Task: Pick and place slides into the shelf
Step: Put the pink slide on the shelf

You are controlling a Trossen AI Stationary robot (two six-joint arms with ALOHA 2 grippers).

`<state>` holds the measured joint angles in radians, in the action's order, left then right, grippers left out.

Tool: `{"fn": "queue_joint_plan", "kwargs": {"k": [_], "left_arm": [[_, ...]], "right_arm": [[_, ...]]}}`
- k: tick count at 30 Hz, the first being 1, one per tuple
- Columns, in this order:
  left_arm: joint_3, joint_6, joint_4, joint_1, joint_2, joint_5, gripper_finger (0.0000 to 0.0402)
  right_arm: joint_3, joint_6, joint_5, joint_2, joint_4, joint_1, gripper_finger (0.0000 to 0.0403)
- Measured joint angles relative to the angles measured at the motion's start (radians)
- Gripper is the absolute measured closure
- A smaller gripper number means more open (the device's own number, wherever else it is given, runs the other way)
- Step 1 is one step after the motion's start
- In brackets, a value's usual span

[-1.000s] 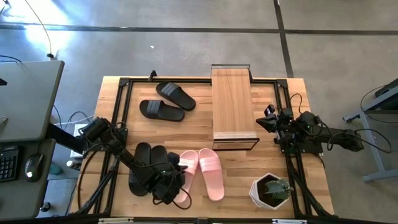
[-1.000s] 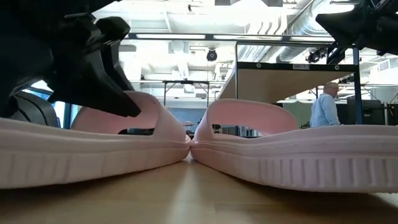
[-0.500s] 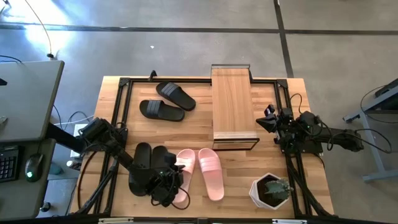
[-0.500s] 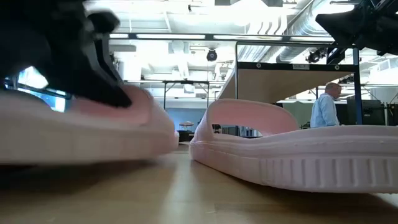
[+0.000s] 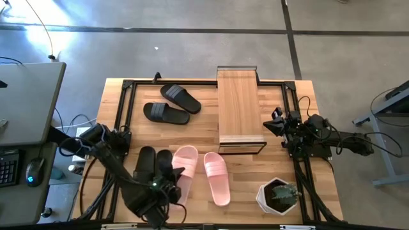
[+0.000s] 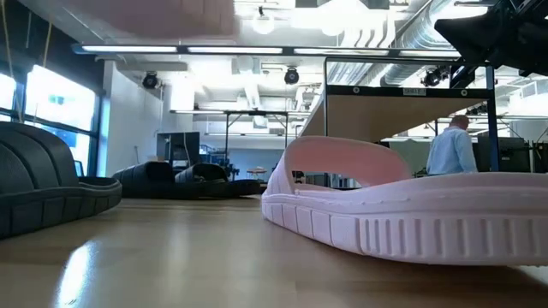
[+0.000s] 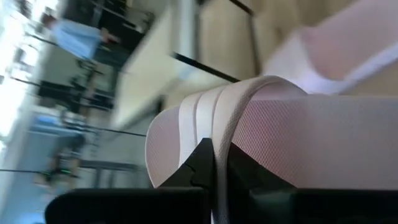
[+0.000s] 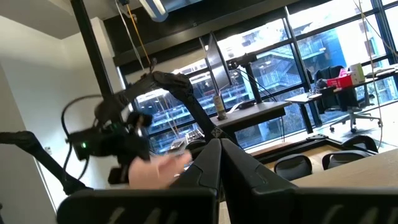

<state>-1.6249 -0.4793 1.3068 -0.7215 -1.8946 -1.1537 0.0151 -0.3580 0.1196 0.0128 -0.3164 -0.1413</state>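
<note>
A light pink slide (image 5: 185,163) is up in the air in my left gripper (image 5: 172,184), near the table's near edge; the low view shows only its sole (image 6: 171,12) at the top. Its pink mate (image 5: 216,177) lies flat on its sole to the right. One black pair (image 5: 150,167) lies just left of the held slide, and another black pair (image 5: 171,103) lies toward the far edge. The shelf (image 5: 240,114) stands right of centre. My right gripper (image 5: 276,126) waits, shut, right of the shelf. My left gripper is shut on the pink slide's wide strap (image 7: 219,140), one finger (image 7: 200,167) on each face of it at its edge. The fingers come in from the table's left. The slide is lifted clear of the table.
A white pot with a green plant (image 5: 278,195) sits at the near right corner. A black metal frame (image 5: 124,89) runs round the tabletop. A grey desk with a mouse (image 5: 33,169) stands left of the table. A person (image 6: 447,147) stands in the room behind.
My left gripper has risen with the pink slide, which sat on the table beside its mate a second ago and now hangs clear above it, shifted a little toward the table's left. The other pink slide has stayed in place.
</note>
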Motion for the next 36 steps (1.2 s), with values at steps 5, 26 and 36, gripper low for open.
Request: {"fn": "queue_joint_plan", "kwargs": {"k": [5, 26, 36], "left_arm": [[-0.183, -0.023, 0.267, 0.001, 0.03, -0.103, 0.04], [-0.246, 0.969, -0.559, 0.423, 0.313, 1.485, 0.0402], [-0.244, 1.025, -0.54, 0.941, 0.308, 1.755, 0.0401]], "right_arm": [[0.0, 0.0, 0.0, 0.0, -0.002, 0.0, 0.0402], [0.0, -0.03, 0.004, 0.0, -0.003, 0.0, 0.0402], [0.0, 0.012, 0.004, 0.0, -0.003, 0.0, 0.0402]]}}
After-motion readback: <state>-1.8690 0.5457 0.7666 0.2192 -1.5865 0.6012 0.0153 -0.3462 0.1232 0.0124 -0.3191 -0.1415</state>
